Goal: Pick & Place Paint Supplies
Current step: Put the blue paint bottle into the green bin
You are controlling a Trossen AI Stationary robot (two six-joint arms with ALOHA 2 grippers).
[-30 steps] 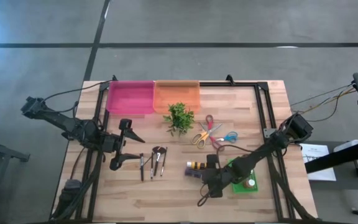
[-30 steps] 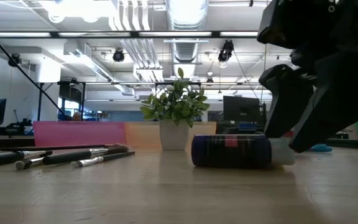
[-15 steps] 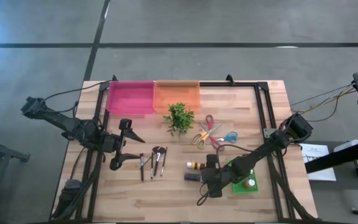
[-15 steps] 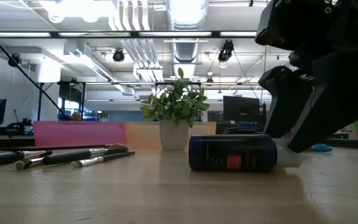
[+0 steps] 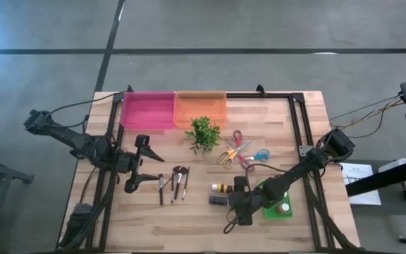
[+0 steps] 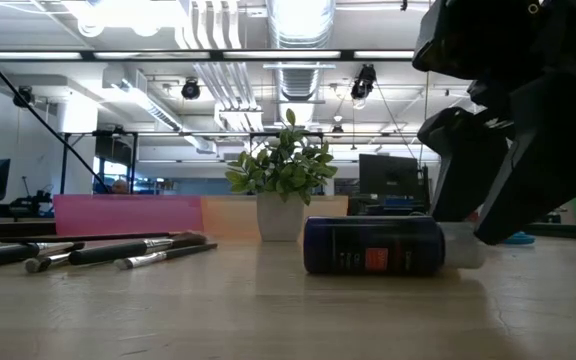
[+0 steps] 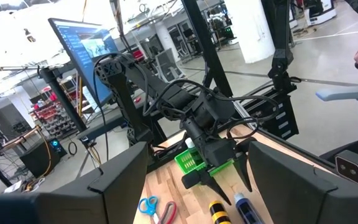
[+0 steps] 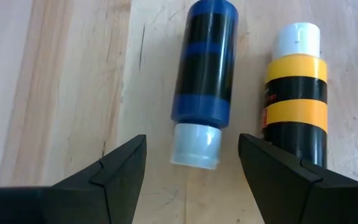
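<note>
A dark blue tube (image 8: 204,81) with a white cap (image 8: 194,146) lies on its side on the table, beside a yellow-and-black tube (image 8: 294,93). My right gripper (image 8: 191,140) slants down over the blue tube's cap end, open, one finger on each side of the cap and apart from it. In the high view the two tubes (image 5: 219,195) lie just left of my right gripper (image 5: 230,204). Four dark-handled brushes (image 5: 173,183) lie flat left of them. My left gripper (image 5: 158,168) hangs open above the table's left part, holding nothing.
A pink bin (image 5: 148,109) and an orange bin (image 5: 200,108) stand at the far edge. A potted plant (image 5: 203,132) and three pairs of scissors (image 5: 235,149) lie mid-table. A green basket (image 5: 277,204) holding a small bottle sits right of my right gripper.
The dark blue tube has rolled a little on the table toward the near edge, its red label turning lower, and now lies still. Both grippers have stayed where they were, with their openings unchanged.
</note>
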